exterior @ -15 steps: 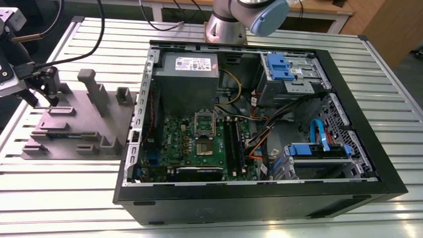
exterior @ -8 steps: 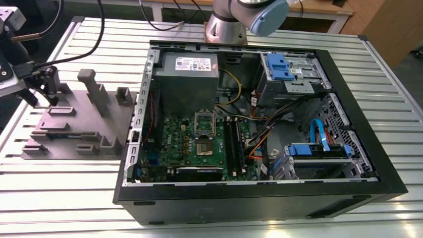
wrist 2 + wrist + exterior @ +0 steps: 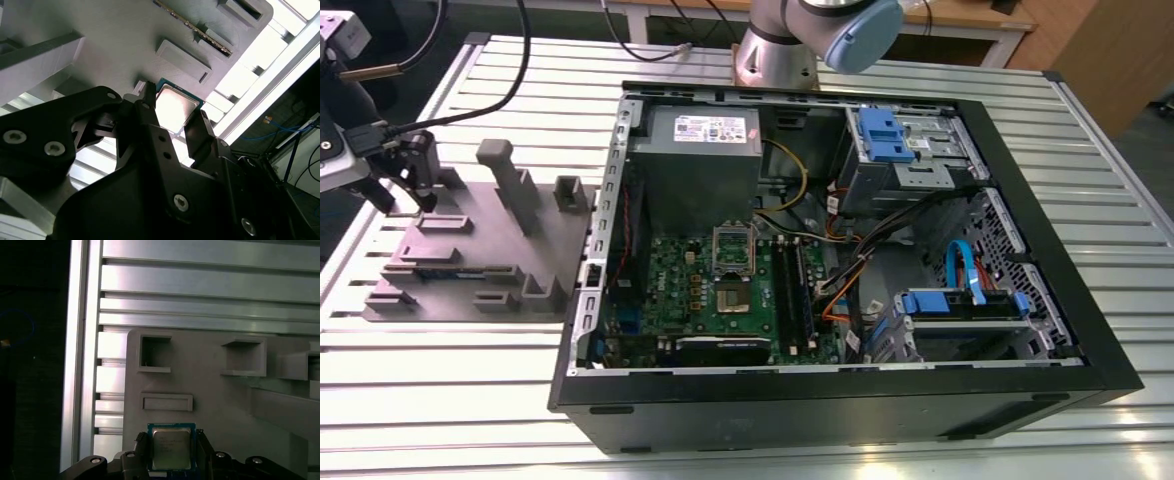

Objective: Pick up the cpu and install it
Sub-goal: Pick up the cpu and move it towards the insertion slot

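The cpu (image 3: 170,449) is a small square chip with a shiny metal top and a blue-green rim. It sits between the two black fingers of my gripper (image 3: 171,447), which press against its opposite edges. In the second wrist view the cpu (image 3: 175,106) shows the same way, flanked by the fingers (image 3: 148,107) of my gripper (image 3: 174,114). In the exterior view my gripper (image 3: 403,203) hangs at the far left, just above the grey fixture block (image 3: 480,250). The motherboard socket (image 3: 731,292) lies in the open computer case, its metal frame (image 3: 731,245) tilted up.
The open black computer case (image 3: 854,395) fills the middle and right of the slatted metal table (image 3: 454,380). Inside are a grey power-supply box (image 3: 700,140), blue drive brackets (image 3: 887,135) and cables. The fixture block carries upright posts (image 3: 500,175) and recesses (image 3: 154,354). The arm's base (image 3: 781,45) stands behind the case.
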